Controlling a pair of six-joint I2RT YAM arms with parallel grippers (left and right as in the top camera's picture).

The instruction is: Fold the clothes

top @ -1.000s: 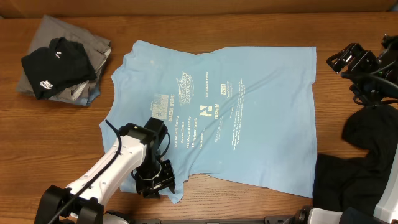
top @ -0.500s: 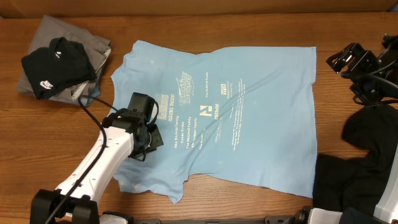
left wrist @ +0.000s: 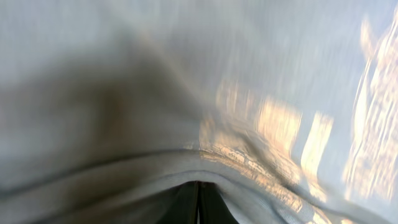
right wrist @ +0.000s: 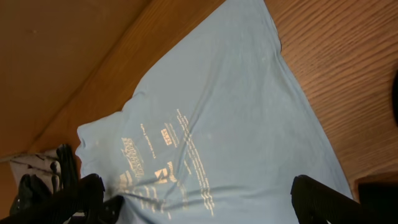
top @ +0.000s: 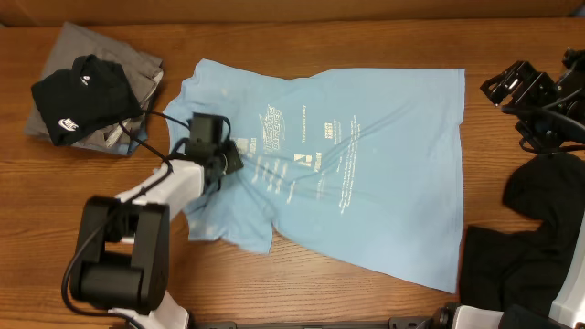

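Note:
The light blue T-shirt with pale printed text lies spread across the table's middle; its near-left part is bunched. My left gripper is over the shirt's left side, shut on a fold of it. In the left wrist view the blue fabric fills the frame and drapes over the closed left gripper. My right gripper hovers open and empty off the shirt's far-right corner. In the right wrist view the right gripper stands wide apart above the shirt.
A pile at the far left holds a black shirt with a white swoosh on a grey one. Dark black clothes lie at the near right. Bare wood runs along the near edge.
My left gripper has moved from the near-left hem toward the far left, pulling the shirt's near-left part along with it and wrinkling the print. The right arm has not moved.

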